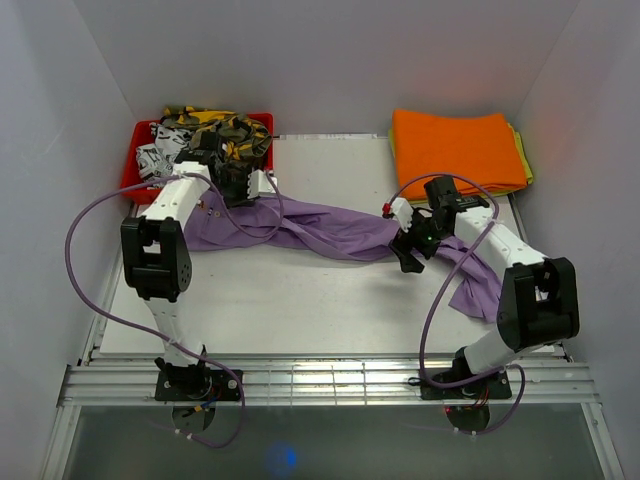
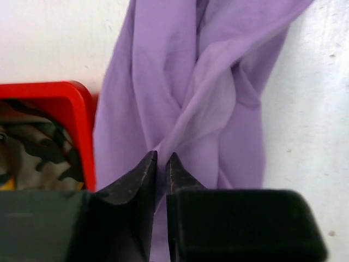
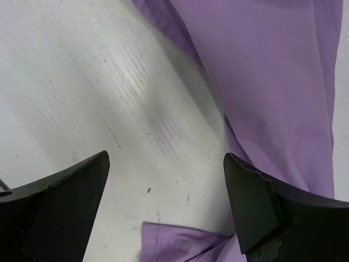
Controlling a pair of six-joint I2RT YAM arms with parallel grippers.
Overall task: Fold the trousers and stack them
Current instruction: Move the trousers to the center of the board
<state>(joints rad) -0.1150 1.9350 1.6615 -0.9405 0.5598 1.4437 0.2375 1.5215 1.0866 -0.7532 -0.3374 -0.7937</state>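
The table carries the trousers as one long, rumpled lilac band. It runs from the left gripper across to the right gripper and on past it, trailing toward that arm's base. Well beyond the right gripper lies a folded pile of orange cloths. Just beside the left gripper sits a red bin heaped with patterned garments; both seem to belong to the job. The trouser cloth looks thin, light and limp. Ahead of the left gripper it twists over itself in soft, ropey folds, so it should drape and slide rather than keep a shape. A lift from a single point would likely let the rest sag and bunch. The left gripper's jaws stand almost together with only a sliver between them, and lilac fabric shows in that sliver, so I judge it pinched onto one end of the trousers. The right gripper's jaws stand wide apart over bare table and hold nothing. A leg's edge lies just beside the finger at the right of the wrist view, and a small corner of cloth lies below, between the fingers. The best holds would be seamed edges such as waistband or hem corners, where the fabric is doubled and less likely to slip out. Which end is the waistband I cannot tell. A pinch on a flat single layer at mid-leg would probably gather only wrinkles.
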